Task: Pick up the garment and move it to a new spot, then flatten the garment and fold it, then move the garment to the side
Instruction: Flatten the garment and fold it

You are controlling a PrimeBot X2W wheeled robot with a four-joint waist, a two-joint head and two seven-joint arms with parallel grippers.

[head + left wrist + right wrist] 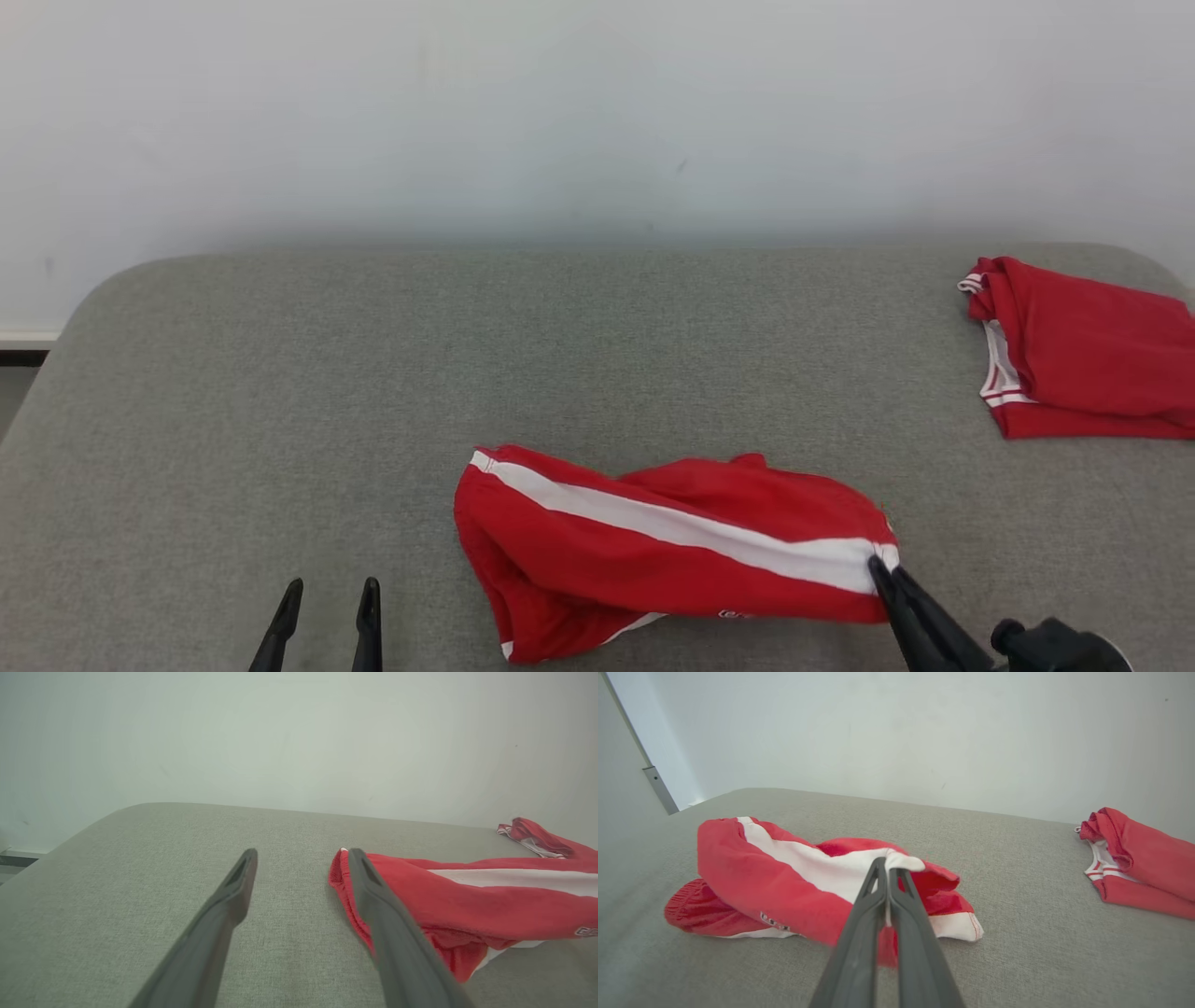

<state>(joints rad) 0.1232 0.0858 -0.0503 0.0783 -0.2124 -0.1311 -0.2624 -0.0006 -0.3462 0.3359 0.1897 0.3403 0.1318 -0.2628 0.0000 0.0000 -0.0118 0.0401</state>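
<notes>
The garment (pixel 653 551) is a red pair of shorts with a white side stripe, lying crumpled at the near middle of the grey surface. My right gripper (pixel 882 567) is shut on its right end, pinching the fabric at the white stripe; in the right wrist view the right gripper (pixel 887 865) has its fingers pressed together on the raised cloth of the garment (pixel 784 877). My left gripper (pixel 331 593) is open at the lower left, holding nothing, a little to the left of the garment. In the left wrist view the left gripper (pixel 301 854) points past the waistband end of the garment (pixel 467 896).
A second red garment (pixel 1083 350), folded, with white trim, lies at the far right of the grey padded surface (pixel 373 373). A pale wall (pixel 597 112) rises behind it. The surface's rounded left edge drops off at the far left.
</notes>
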